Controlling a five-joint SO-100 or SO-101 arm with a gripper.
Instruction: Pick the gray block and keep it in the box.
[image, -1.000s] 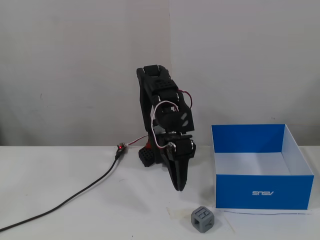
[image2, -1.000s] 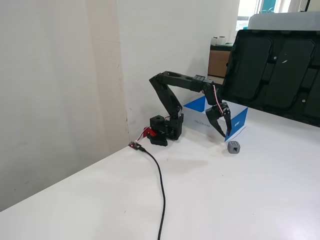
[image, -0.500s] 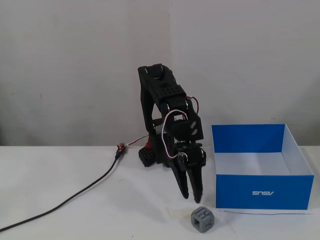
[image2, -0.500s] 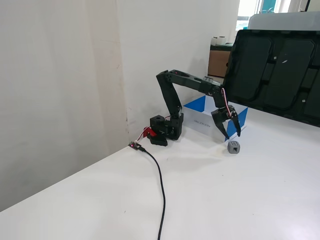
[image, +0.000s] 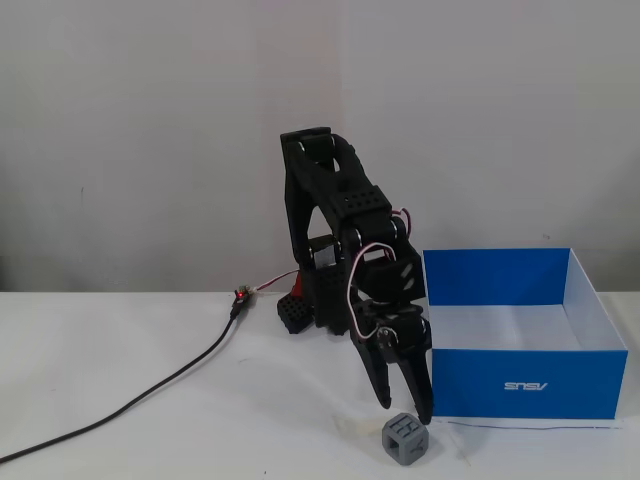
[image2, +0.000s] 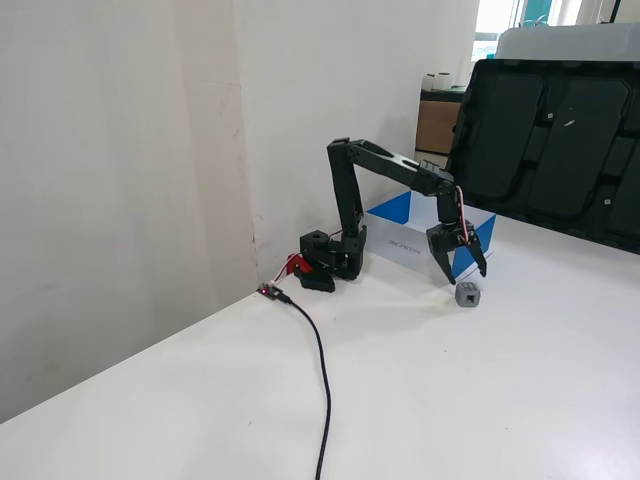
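White worktop against a plain pale wall; a black cable crosses the surface. The end effector, fingers spread wide and empty, hangs just above the gray block, which rests on the worktop beside the blue box.

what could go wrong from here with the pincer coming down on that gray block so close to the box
1. The open pincer hangs just above the gray block; if it is off centre, a fingertip may land on top and knock the block away.
2. The block sits near the box front wall, so the finger on that side might clip it.
3. The block's recessed faces may make the grip slip.
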